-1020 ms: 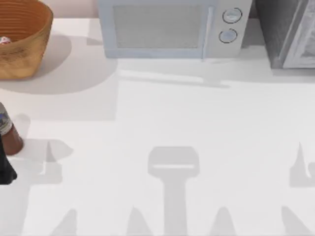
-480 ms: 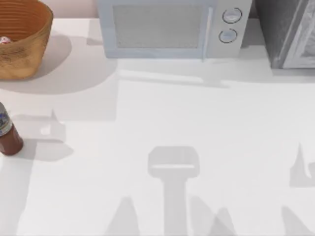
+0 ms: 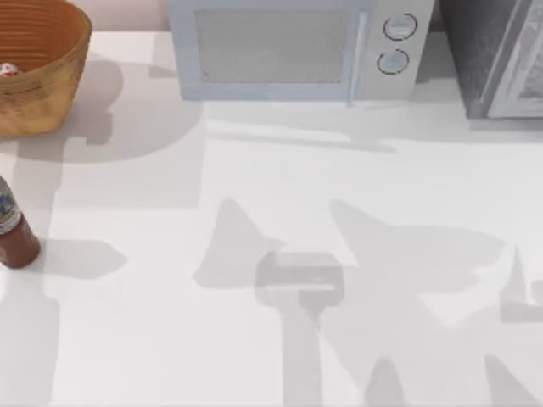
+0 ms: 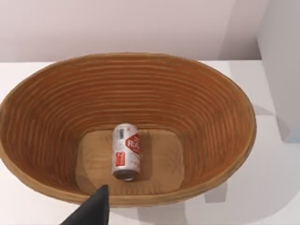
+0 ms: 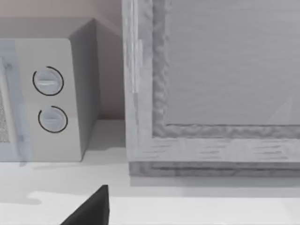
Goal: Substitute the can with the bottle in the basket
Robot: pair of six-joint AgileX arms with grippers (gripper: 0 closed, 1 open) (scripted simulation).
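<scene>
Can [image 4: 126, 151] lies flat in basket [image 4: 47, 117] beyond left gripper [image 4: 91, 211]; jaws' state unclear.

We see a white table [image 3: 280, 212] crossed by soft grey shadows. At twelve o'clock a pale microwave [image 3: 297, 47] with two round dials [image 3: 399, 27] stands at the back edge; at two o'clock sits a grey textured cabinet [image 3: 492, 51]. Behind them runs a pinkish wall [image 4: 117, 23].
</scene>
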